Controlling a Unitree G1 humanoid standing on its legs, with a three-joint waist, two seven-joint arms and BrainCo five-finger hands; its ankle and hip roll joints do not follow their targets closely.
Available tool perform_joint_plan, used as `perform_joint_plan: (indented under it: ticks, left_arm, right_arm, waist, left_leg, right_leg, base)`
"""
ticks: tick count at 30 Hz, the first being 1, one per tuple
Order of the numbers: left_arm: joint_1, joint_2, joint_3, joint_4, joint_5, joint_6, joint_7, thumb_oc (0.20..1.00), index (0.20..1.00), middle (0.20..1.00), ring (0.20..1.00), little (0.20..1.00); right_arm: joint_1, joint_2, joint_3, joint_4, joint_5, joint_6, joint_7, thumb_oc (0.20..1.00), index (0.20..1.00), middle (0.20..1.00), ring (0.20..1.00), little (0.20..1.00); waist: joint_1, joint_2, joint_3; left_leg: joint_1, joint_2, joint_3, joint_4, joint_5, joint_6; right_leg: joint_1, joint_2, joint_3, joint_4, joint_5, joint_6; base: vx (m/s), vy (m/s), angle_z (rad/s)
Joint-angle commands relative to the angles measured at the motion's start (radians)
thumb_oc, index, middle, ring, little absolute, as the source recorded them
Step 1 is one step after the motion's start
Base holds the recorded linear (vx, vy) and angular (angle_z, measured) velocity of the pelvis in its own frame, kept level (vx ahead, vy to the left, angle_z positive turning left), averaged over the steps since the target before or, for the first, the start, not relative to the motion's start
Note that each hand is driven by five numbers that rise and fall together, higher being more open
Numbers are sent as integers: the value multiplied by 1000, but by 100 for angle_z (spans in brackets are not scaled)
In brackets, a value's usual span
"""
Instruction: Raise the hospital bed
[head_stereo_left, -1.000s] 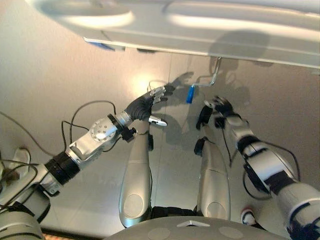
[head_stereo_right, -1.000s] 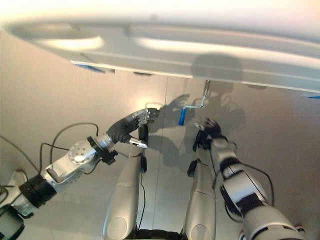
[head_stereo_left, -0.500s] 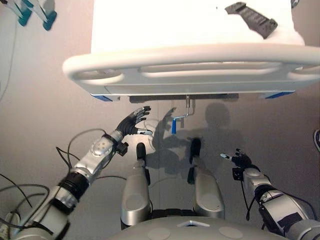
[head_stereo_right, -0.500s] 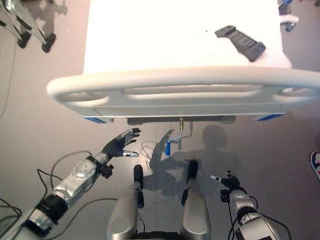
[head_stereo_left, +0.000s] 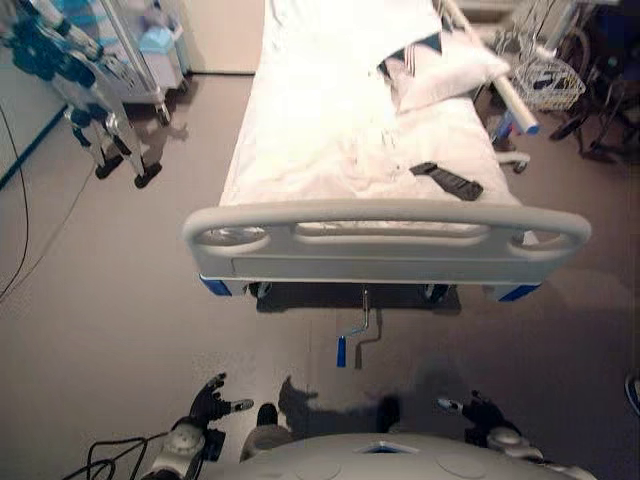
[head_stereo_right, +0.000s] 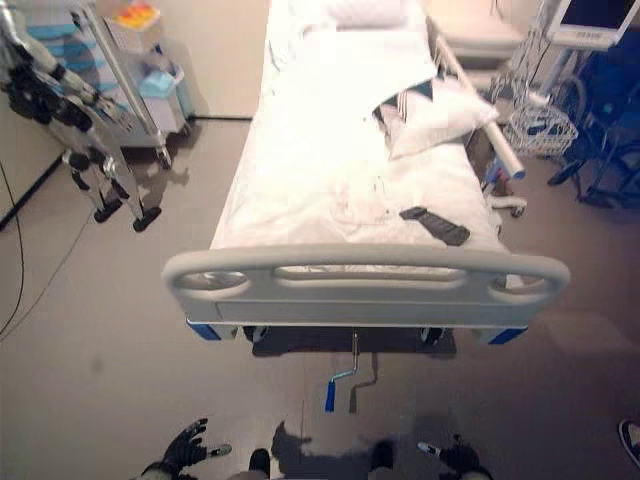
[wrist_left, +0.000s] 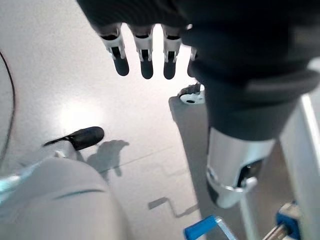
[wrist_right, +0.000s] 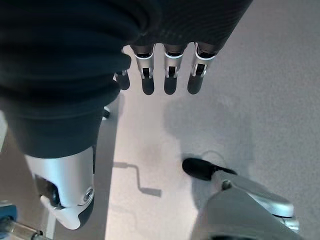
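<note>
Hospital bed (head_stereo_left: 340, 150) stands ahead, foot end toward the robot, white sheet over the mattress. Grey footboard (head_stereo_left: 385, 240) with cut-out grips runs across the foot end, blue corner bumpers below it at both sides.

Crank (head_stereo_left: 355, 335) hangs down from under the middle of the footboard: metal shaft, bent arm, blue handle (head_stereo_left: 341, 351) at its low end, just above the floor. Nothing touches it.

Left hand (head_stereo_left: 212, 400) low at the near left, well apart from the crank, above bare floor. Its wrist view shows fingers (wrist_left: 145, 57) straight and spread, thumb apart, holding nothing; the blue handle shows at the edge of that view.

Right hand (head_stereo_left: 475, 410) low at the near right, also clear of the crank. Its wrist view shows fingers (wrist_right: 170, 75) straight, thumb out to the side, empty.

On the bed: dark flat remote (head_stereo_left: 446, 181) on the sheet near the foot end, toward the right side; white pillow (head_stereo_left: 440, 75) further up on the right, with a dark-striped cloth (head_stereo_left: 408, 52) beside it.

Around the bed: humanoid robot (head_stereo_left: 90, 100) with dark feet on the far left, cart (head_stereo_right: 150, 70) behind it, wire basket (head_stereo_left: 548, 82) on the far right beside the bed rail, dark wheeled equipment beyond that
</note>
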Motion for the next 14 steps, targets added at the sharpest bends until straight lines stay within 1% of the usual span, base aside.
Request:
perform_joint_plan:
  ticks: [1, 7, 10, 14]
  left_arm:
    - [-80, -17, 12, 19, -8, -27, 17, 1000, 1000, 1000, 1000, 1000]
    - [-94, -24, 2, -12, -34, -28, 18, 1000, 1000, 1000, 1000, 1000]
    - [-99, -28, -12, -24, -35, -30, 16, 1000, 1000, 1000, 1000, 1000]
    - [-98, -32, -18, -35, -46, -32, 7, 1000, 1000, 1000, 1000, 1000]
  right_arm:
    - [-57, 5, -20, 24, -29, -4, 5, 1000, 1000, 1000, 1000, 1000]
    - [-71, 8, -16, 21, -15, -4, 8, 1000, 1000, 1000, 1000, 1000]
    - [-87, 7, 19, 7, -53, 1, 12, 1000, 1000, 1000, 1000, 1000]
    - [-101, 8, 28, 6, -51, 4, 16, 1000, 1000, 1000, 1000, 1000]
  waist:
    - [-6, -9, 30]
    - [-4, -5, 16]
    - [1, -8, 9]
    - [5, -11, 4]
  left_leg:
    - [7, -22, -36, 29, 14, 29]
    - [23, -23, -43, 26, 10, 30]
    - [30, -25, -45, 35, 2, 30]
    - [38, -23, -51, 36, 2, 29]
  right_leg:
    - [65, -9, -43, 63, -72, 54]
    - [82, -8, -44, 63, -81, 52]
    - [96, -9, -45, 62, -84, 51]
    - [109, -8, -48, 60, -89, 47]
  base:
    - [32, -1, 2]
    - [7, 1, 0]
    - [0, 0, 0]
    - [0, 0, 0]
